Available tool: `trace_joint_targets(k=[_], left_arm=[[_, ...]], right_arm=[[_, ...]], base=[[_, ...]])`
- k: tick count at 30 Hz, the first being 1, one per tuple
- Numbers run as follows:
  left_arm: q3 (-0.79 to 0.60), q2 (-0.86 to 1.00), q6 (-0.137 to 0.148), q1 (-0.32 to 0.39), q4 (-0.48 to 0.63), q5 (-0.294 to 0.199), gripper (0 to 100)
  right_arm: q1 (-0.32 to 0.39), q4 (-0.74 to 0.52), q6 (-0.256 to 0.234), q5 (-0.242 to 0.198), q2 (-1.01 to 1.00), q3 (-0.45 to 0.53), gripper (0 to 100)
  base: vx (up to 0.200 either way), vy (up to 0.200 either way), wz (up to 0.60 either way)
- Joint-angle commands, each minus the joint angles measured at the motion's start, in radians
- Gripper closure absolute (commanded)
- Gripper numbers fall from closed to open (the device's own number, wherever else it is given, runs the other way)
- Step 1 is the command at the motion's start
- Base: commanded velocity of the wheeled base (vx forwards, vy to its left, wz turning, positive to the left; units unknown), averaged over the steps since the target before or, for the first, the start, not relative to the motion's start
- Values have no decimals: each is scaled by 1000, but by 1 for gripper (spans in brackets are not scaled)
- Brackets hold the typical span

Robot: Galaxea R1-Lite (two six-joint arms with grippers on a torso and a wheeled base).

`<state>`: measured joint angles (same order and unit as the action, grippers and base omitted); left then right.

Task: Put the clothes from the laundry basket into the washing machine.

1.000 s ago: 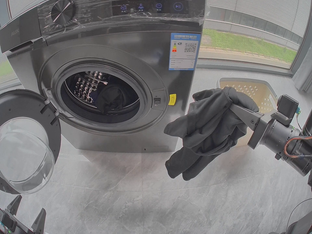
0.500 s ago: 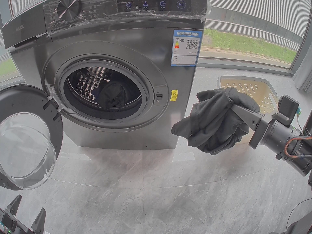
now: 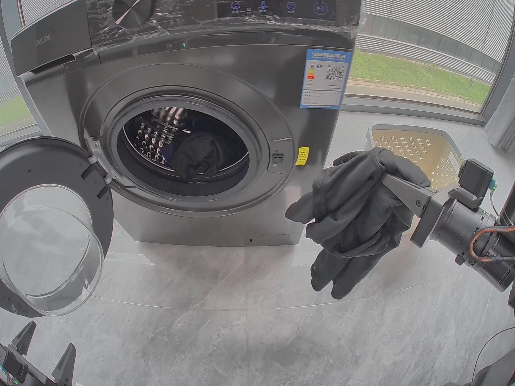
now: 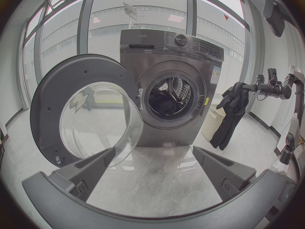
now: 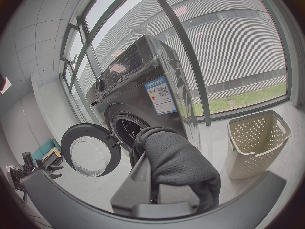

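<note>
I have the dark grey fabric garment (image 3: 354, 215) pinched at its top between the fingers of the right gripper (image 3: 387, 179), beside the grey metal washing machine (image 3: 214, 71); the left wrist view adds its long dangling tail, with the left gripper (image 4: 153, 150) spread empty

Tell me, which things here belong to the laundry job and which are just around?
For the job: dark garment, clamped in the right tool; washing machine, its door open; clothes already in the drum; laundry basket.
Just around: left tool, open, well above the floor; blue label; yellow sticker; window.
</note>
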<state>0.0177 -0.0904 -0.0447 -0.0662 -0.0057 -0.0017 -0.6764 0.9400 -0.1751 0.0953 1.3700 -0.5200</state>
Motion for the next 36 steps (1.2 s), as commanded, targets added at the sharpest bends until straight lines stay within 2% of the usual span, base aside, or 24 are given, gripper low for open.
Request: trace_joint_targets(k=[1, 5, 11, 17, 32, 36], left_arm=[[-16, -2, 0, 0, 0, 0, 0], [-16, -2, 0, 0, 0, 0, 0], [-16, -2, -3, 0, 0, 0, 0], [-16, -2, -1, 0, 0, 0, 0], [-16, -2, -3, 0, 0, 0, 0], [-16, -2, 11, 0, 0, 0, 0]], right_arm=[[0, 0, 0, 0, 0, 2, 100], [0, 0, 0, 0, 0, 2, 100], [1, 0, -1, 0, 1, 5, 100], [0, 0, -17, -2, 3, 6, 100], [0, 0, -35, 0, 12, 5, 100], [-2, 0, -38, 0, 14, 9, 100]], base=[[0, 0, 0], [0, 0, 0], [-200, 0, 0], [0, 0, 0], [0, 200, 0], [0, 150, 0]])
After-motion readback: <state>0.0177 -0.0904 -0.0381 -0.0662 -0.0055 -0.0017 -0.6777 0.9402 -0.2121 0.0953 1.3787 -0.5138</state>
